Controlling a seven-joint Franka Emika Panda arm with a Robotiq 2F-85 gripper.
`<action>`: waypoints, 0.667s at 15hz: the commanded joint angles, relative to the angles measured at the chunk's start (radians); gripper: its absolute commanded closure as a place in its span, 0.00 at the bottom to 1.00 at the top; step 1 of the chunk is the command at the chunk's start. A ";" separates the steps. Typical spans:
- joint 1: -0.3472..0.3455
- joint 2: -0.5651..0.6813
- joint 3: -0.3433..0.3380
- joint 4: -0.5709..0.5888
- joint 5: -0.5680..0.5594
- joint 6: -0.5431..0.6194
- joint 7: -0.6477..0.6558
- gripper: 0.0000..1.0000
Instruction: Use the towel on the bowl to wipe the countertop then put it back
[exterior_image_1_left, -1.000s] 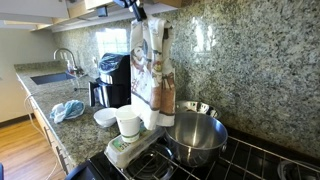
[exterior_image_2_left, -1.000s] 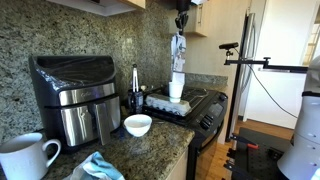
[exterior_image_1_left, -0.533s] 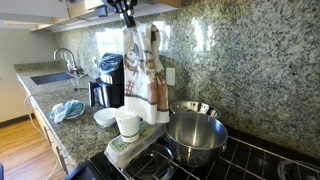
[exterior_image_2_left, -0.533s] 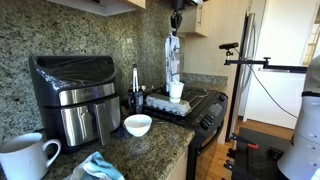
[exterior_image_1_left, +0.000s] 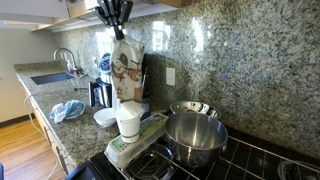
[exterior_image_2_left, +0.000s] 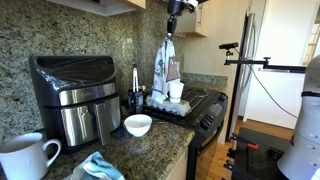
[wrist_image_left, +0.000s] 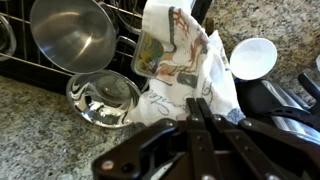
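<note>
A cream-white towel (exterior_image_1_left: 127, 72) printed with a dark grey-brown pattern hangs in the air, bunched into long vertical folds (its top is pinched in the shut gripper (exterior_image_1_left: 114, 33)). It hangs to the left of the bowl (exterior_image_1_left: 195, 135), clear of it. The bowl, large, shiny steel with deep rounded sides, sits upright and empty on the right. The speckled grey-green granite countertop (exterior_image_1_left: 40, 100), polished, runs along the left, below the towel's level.
</note>
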 joint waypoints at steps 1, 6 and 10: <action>0.006 -0.035 -0.002 -0.075 0.059 -0.009 -0.079 0.96; 0.013 -0.047 -0.001 -0.185 0.105 0.035 -0.188 0.97; 0.019 -0.033 0.005 -0.232 0.135 0.045 -0.257 0.96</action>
